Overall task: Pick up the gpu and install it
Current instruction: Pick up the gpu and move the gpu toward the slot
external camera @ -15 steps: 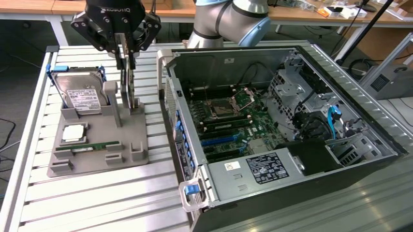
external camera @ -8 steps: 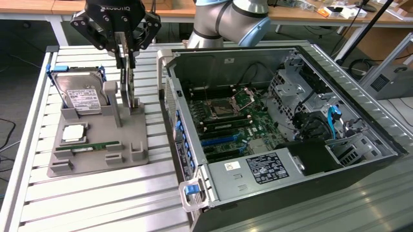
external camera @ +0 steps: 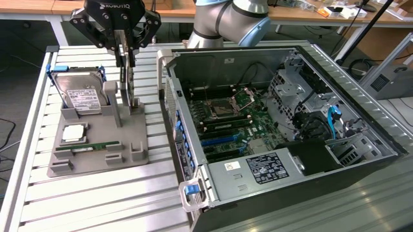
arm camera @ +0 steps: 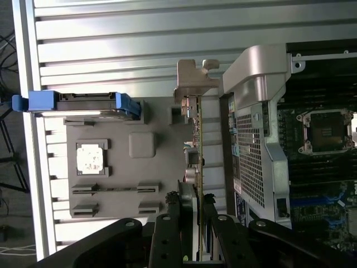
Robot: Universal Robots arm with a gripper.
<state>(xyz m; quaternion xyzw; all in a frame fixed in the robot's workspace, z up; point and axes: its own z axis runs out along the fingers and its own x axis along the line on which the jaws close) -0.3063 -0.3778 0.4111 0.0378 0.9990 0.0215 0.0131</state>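
GPU (external camera: 131, 87) sits on edge at the grey holder (external camera: 96, 157), upper left of the exterior view. The pincer (external camera: 127, 60) is clamped on its top edge, so it's grabbed, but not yet in the open case (external camera: 213, 60).

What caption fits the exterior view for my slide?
Black gripper grips thin dark green gpu card upright at grey plastic tray, beside open computer case.

gpu (arm camera: 199, 162) green, bracket (arm camera: 192, 78) silver | holder (external camera: 96, 157) grey | drive caddy (arm camera: 42, 101) blue | gripper (external camera: 127, 63) black
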